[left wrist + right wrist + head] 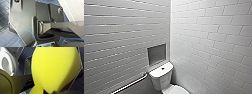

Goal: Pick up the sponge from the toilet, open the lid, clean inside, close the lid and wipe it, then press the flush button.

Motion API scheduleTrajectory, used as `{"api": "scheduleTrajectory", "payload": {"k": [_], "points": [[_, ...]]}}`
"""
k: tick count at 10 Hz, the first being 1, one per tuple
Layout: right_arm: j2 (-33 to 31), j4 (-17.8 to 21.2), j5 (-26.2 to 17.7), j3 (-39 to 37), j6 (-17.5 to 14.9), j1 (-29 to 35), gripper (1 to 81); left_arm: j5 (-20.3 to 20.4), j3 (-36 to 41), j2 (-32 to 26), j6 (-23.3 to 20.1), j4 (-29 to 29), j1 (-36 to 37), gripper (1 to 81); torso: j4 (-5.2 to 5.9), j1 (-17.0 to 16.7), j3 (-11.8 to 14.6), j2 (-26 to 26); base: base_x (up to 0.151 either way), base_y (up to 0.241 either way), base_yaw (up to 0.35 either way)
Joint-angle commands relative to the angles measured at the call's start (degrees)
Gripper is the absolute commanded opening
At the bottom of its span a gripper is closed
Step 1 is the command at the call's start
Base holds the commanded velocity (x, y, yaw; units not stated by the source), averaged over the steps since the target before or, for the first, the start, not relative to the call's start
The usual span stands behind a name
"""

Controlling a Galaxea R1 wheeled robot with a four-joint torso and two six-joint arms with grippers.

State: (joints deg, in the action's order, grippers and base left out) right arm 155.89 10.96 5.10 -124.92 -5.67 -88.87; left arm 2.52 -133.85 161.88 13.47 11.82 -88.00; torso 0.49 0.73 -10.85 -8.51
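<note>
sponge [55,68]: 1, yellow, my R gripper [47,91] clamped on it.
L gripper [43,44]: can't tell if apart.
toilet [161,76]: 1, white, in corner.
button [163,68]: 1, on tank top.

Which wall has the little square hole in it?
The wall with long thin tiles, behind the toilet tank. Its grey niche sits just above the tank. The other wall has bigger brick-shaped tiles and no hole.
</note>
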Motion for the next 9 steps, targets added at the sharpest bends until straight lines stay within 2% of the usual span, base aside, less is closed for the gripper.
{"api": "scheduleTrajectory", "payload": {"k": [1, 5, 9], "points": [[-0.8, 1.0, -3.1, 0.8, 0.2, 2.5, 1.0, -2.4, -0.3, -1.6, -0.3, -0.9, 3.5, 81.1, 0.0, 0.0, 0.0, 0.0, 0.0, 0.0, 0.0], [-0.8, 1.1, -3.0, 0.4, 0.6, 2.5, 1.0, -2.3, -0.4, -1.9, -0.1, -0.9, 3.5, 81.1, 0.0, 0.0, 0.0, 0.0, 0.0, 0.0, 0.0], [-0.8, 1.1, -3.0, 0.1, 0.6, 2.5, 1.0, -2.3, -0.4, -1.9, 0.0, -0.9, 3.5, 81.1, 0.0, -0.1, 0.0, 0.0, 0.08, 0.0, 0.0]]}}
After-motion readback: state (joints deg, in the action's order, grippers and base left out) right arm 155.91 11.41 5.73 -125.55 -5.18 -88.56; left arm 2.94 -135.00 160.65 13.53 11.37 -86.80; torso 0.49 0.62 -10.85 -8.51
